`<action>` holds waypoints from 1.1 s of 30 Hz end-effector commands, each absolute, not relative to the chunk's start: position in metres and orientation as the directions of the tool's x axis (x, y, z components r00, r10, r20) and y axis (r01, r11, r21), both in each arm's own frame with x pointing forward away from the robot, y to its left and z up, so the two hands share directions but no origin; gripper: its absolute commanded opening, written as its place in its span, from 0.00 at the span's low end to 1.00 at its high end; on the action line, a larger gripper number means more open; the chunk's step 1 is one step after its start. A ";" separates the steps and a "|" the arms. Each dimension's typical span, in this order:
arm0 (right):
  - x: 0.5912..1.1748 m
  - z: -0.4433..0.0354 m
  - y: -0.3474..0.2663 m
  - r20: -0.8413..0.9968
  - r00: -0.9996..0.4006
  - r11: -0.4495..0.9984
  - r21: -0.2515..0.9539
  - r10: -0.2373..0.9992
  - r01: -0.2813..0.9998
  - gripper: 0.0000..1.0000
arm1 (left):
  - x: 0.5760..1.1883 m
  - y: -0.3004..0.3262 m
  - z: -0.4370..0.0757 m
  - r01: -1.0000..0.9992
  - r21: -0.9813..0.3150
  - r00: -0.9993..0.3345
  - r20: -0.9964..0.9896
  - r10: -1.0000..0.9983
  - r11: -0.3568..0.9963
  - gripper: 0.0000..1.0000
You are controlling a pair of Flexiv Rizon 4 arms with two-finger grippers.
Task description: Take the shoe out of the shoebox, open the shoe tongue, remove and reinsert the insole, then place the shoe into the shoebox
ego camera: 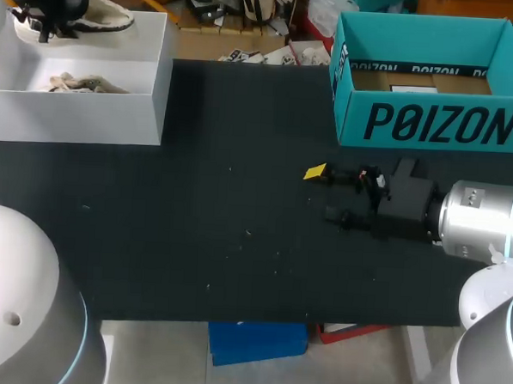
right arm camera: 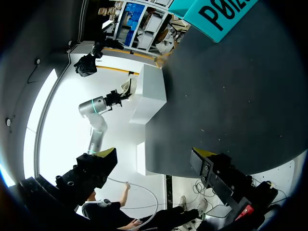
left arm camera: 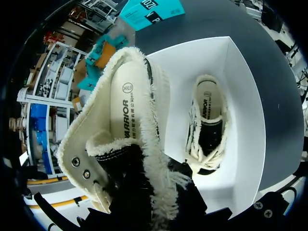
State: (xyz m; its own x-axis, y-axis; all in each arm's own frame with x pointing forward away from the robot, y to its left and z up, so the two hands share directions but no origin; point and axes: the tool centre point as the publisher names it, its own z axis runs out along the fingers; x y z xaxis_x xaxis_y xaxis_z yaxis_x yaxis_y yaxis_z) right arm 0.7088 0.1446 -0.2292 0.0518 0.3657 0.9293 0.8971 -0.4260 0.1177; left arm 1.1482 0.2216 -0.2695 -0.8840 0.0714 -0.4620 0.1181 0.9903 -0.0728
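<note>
Cream fleece-lined shoe (left arm camera: 130, 120) out of white shoebox (left arm camera: 245, 120), clamped in left gripper (ego camera: 44, 13) above it. Right gripper (right arm camera: 154, 159) spread, empty, over black table (ego camera: 195, 223). Pending: return to box.

Right arm (ego camera: 479, 223) silver, glossy; tool (ego camera: 325, 194) black, tips (ego camera: 315, 172) yellow.

The shoe (left arm camera: 125, 120) was cream with shaggy off-white fleece trim, a black part stitched in white, and black print on its pale insole (left arm camera: 126, 103). The second shoe (left arm camera: 209, 125) showed the same cream and black, its laces seemingly cream. The shoebox (left arm camera: 245, 125) was plain white. The other box (ego camera: 432, 124) was teal with bold black lettering. The table (ego camera: 195, 223) was black, flecked with pale specks. The right gripper (ego camera: 325, 194) was black with a yellow fingertip (ego camera: 315, 172), its arm (ego camera: 479, 221) silver.
</note>
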 end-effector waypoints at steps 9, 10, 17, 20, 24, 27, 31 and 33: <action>0.709 -0.228 0.145 0.928 0.054 -0.427 0.117 0.368 0.897 1.00 | 1.157 0.231 -0.289 0.064 -0.035 -0.890 -0.455 0.041 0.997 0.00; 0.709 -0.228 0.145 0.928 0.054 -0.427 0.117 0.368 0.897 1.00 | 1.159 0.233 -0.292 0.053 -0.042 -0.893 -0.450 0.029 0.998 0.00; 0.709 -0.228 0.145 0.928 0.054 -0.427 0.117 0.368 0.897 1.00 | 1.167 0.238 -0.314 0.035 -0.048 -0.911 -0.412 0.012 0.998 0.00; 0.709 -0.228 0.145 0.928 0.054 -0.427 0.117 0.368 0.897 1.00 | 1.173 0.237 -0.327 0.033 -0.056 -0.920 -0.391 0.008 0.998 0.00; 0.709 -0.228 0.145 0.928 0.054 -0.427 0.117 0.368 0.897 1.00 | 1.183 0.235 -0.342 0.030 -0.065 -0.928 -0.372 0.004 0.997 0.00; 0.709 -0.228 0.145 0.928 0.054 -0.427 0.117 0.368 0.897 1.00 | 1.191 0.232 -0.350 0.038 -0.066 -0.934 -0.357 0.012 0.997 0.00; 0.709 -0.228 0.145 0.928 0.054 -0.427 0.117 0.368 0.897 1.00 | 1.195 0.231 -0.365 0.032 -0.082 -0.947 -0.323 0.004 0.996 0.00; 0.709 -0.228 0.145 0.928 0.054 -0.427 0.117 0.368 0.897 1.00 | 1.197 0.230 -0.371 0.032 -0.080 -0.947 -0.321 0.005 0.996 0.00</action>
